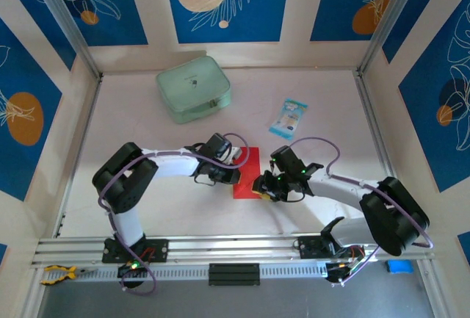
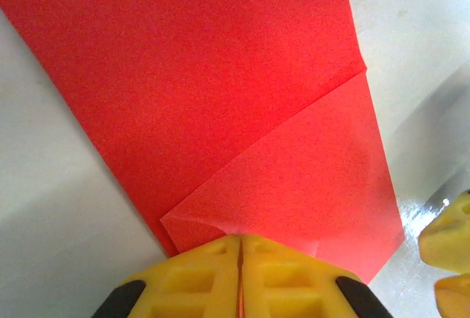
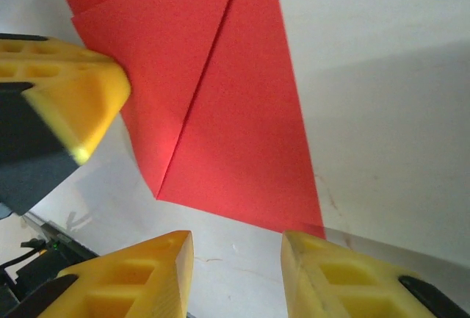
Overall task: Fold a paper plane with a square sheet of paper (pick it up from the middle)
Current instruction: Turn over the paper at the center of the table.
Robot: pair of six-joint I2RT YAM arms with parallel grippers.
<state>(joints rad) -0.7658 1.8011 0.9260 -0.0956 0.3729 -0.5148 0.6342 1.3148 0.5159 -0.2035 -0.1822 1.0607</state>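
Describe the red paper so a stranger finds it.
At the centre of the table, between the left gripper and right gripper, lies the square sheet of paper, partly folded. It is the only red thing; the green pouch and blue-white packet sit farther back.

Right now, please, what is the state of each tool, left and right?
Left tool: closed, pinching the edge of the red paper.
Right tool: open, holding nothing.

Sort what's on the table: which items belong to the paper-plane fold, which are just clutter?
In the job: red sheet of paper, partly folded; left gripper, shut on its folded edge; right gripper, open near its corner.
Lying about: pale green zip pouch; small blue-white packet, both at the far side, untouched.
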